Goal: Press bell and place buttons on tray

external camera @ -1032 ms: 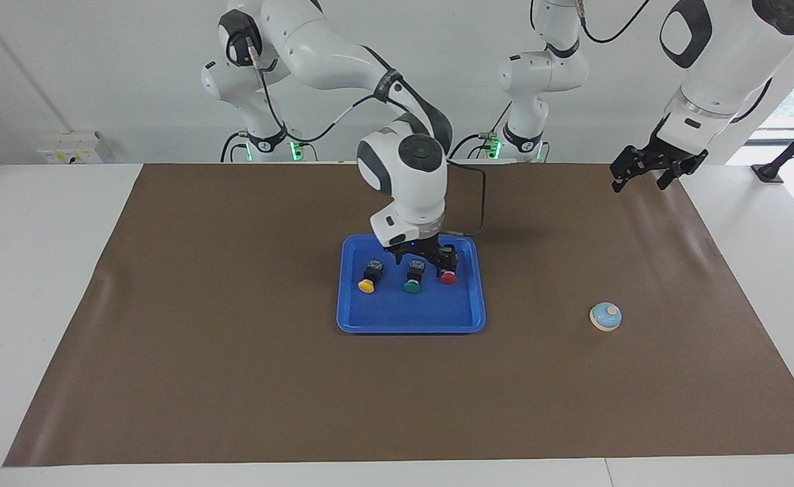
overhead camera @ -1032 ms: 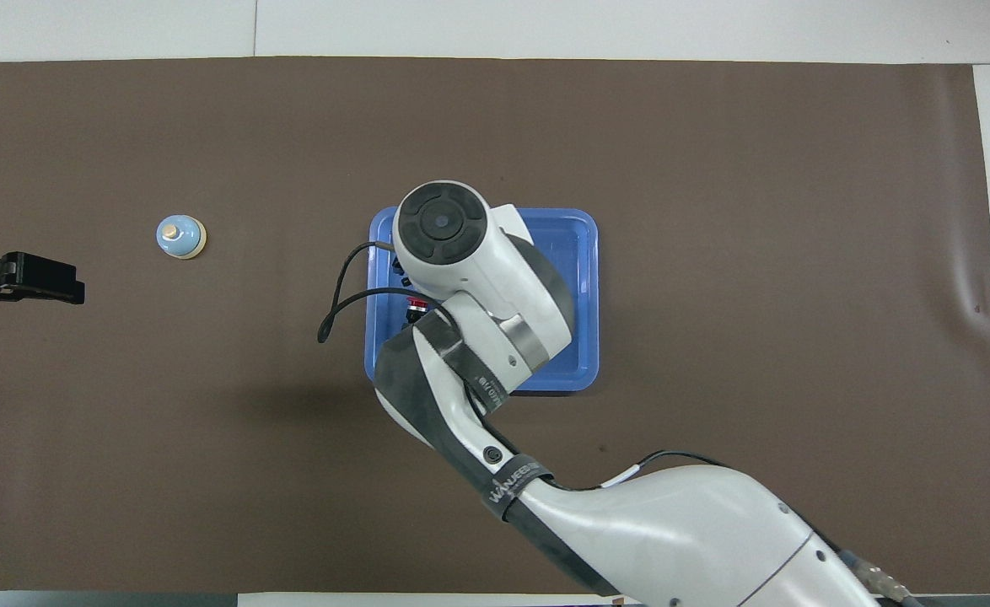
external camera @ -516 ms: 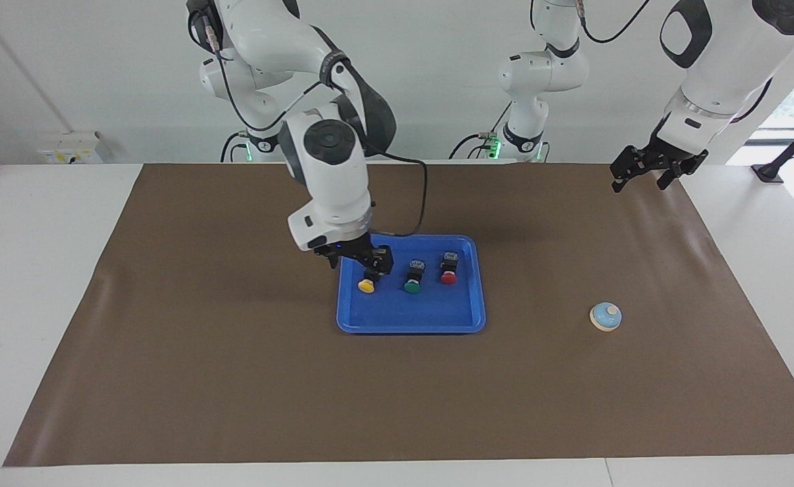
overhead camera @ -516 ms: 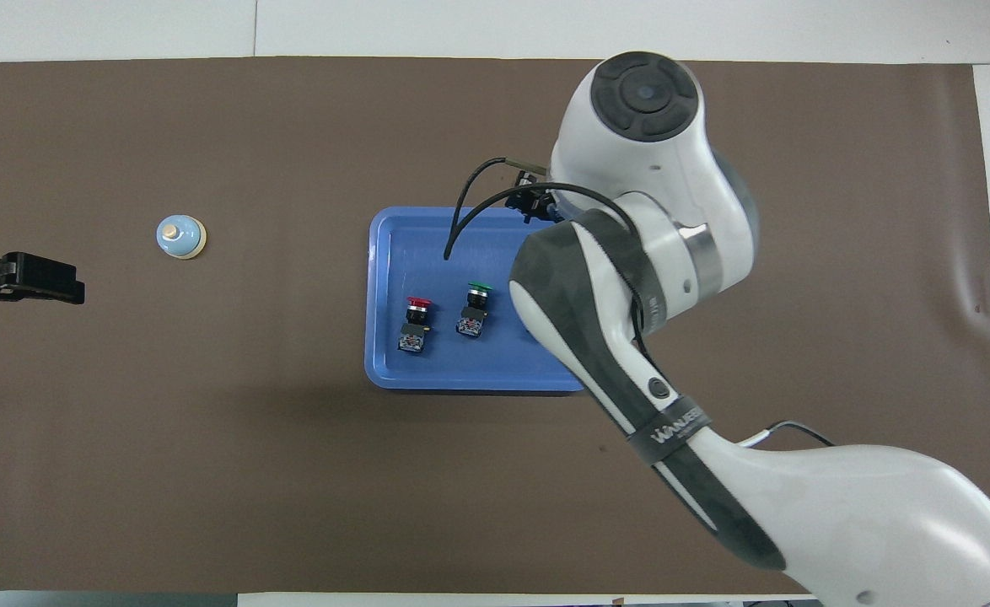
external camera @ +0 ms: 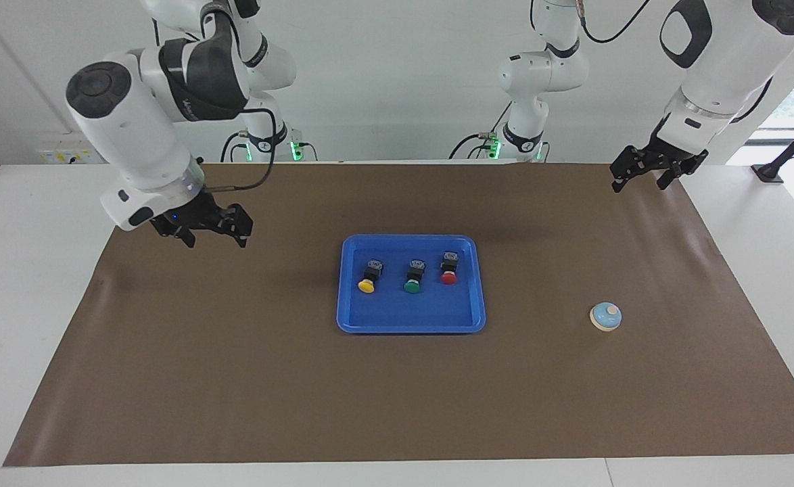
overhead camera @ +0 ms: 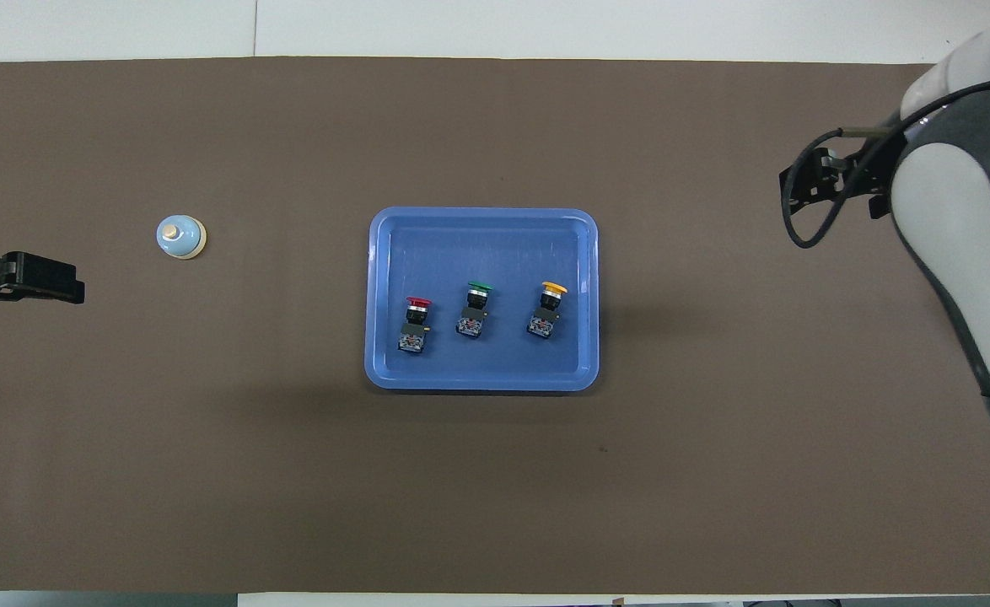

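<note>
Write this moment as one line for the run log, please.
buttons: all three in tray | bell: on mat, untouched | right pincer: open, empty, over mat | left pincer: open, waiting

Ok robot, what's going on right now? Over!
Right gripper open, up over the brown mat, holding nothing. Left gripper open, waiting at its end. Three buttons lying in the blue tray. Bell alone on the mat, nothing blocking it.
</note>
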You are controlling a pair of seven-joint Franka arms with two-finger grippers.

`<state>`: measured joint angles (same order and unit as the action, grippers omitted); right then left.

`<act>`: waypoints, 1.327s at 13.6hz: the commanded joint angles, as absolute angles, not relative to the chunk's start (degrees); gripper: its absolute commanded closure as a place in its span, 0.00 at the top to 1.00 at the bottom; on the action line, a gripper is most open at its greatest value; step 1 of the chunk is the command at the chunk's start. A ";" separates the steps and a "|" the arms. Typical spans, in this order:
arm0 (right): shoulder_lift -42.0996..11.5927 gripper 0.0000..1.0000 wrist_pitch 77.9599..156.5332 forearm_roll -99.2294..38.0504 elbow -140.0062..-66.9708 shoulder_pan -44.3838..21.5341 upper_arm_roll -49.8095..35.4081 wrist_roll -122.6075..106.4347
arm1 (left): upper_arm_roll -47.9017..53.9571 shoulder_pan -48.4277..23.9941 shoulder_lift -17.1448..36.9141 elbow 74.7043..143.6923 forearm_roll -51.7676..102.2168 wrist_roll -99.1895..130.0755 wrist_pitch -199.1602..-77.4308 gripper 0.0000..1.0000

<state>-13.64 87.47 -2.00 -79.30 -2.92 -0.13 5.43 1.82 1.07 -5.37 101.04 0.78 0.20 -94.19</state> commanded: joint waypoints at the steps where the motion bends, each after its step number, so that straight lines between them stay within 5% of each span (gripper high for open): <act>1: -5.57 1.00 84.99 -1.15 -84.88 -0.01 -1.14 2.21 | 1.76 1.14 -5.89 102.48 0.70 0.44 -98.77 0.43; 2: -3.01 1.00 85.08 -0.19 -86.99 0.17 -1.23 1.94 | 1.76 1.23 -5.63 102.48 0.79 0.35 -99.31 0.02; 4: 1.13 1.00 85.08 0.35 -91.21 1.48 -1.58 1.93 | 1.76 2.19 -3.09 102.31 0.79 0.87 -102.11 0.00; 11: 1.58 1.00 89.21 2.20 -93.87 5.36 -5.36 1.84 | 1.67 3.16 13.43 98.87 0.79 0.88 -116.87 0.00; 18: 1.76 1.00 87.98 1.93 -93.78 5.19 -5.36 2.11 | 1.67 2.37 21.17 98.26 0.79 1.58 -122.86 0.00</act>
<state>0.80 88.11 1.56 -92.81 4.08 -4.63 2.98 1.68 2.71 19.22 99.72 0.79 0.66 -121.60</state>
